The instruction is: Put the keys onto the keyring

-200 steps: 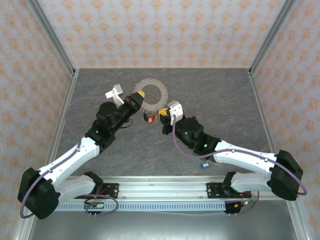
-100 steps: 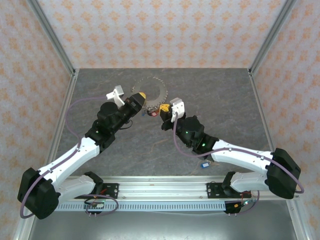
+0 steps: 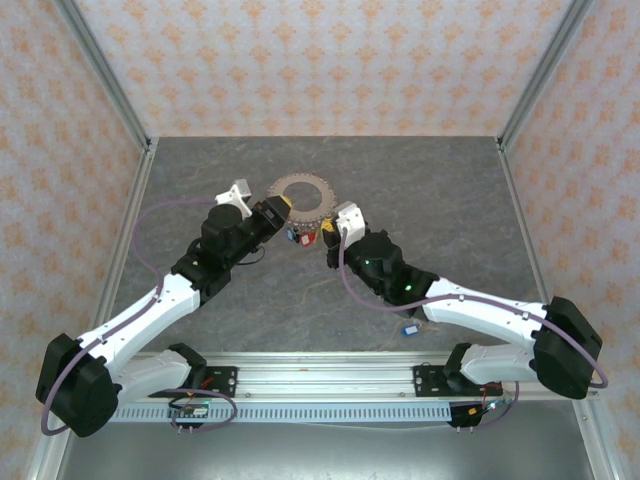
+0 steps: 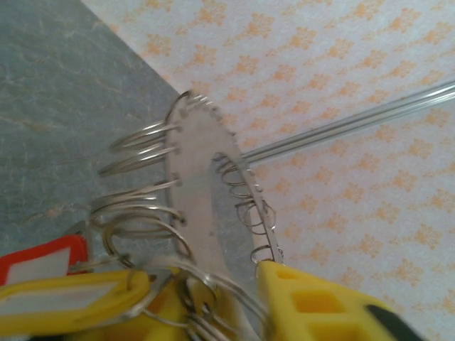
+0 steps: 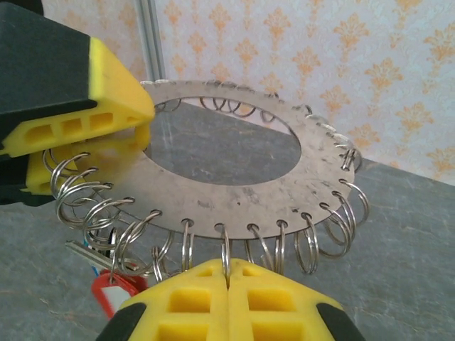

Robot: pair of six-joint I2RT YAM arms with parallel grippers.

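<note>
The keyring [image 3: 303,192], a flat grey disc with small wire rings round its rim, is held between both grippers well above the table. My right gripper [image 5: 227,264] is shut on one wire ring at the disc's [image 5: 213,181] near edge. My left gripper [image 3: 283,207] straddles the disc's left rim, with one yellow finger [image 5: 92,114] above it and one below, and a small gap shows. Keys with a red tag [image 5: 112,295] and a yellow tag [image 4: 71,298] hang from rings by the left gripper [image 4: 220,278].
Another key with a blue tag [image 3: 409,329] lies on the grey table beside the right arm's forearm. Patterned walls and metal corner posts enclose the table on three sides.
The left gripper's jaws have parted slightly at the disc's rim. The disc tilted up half a second ago and now lies flatter; both grippers shifted a little.
</note>
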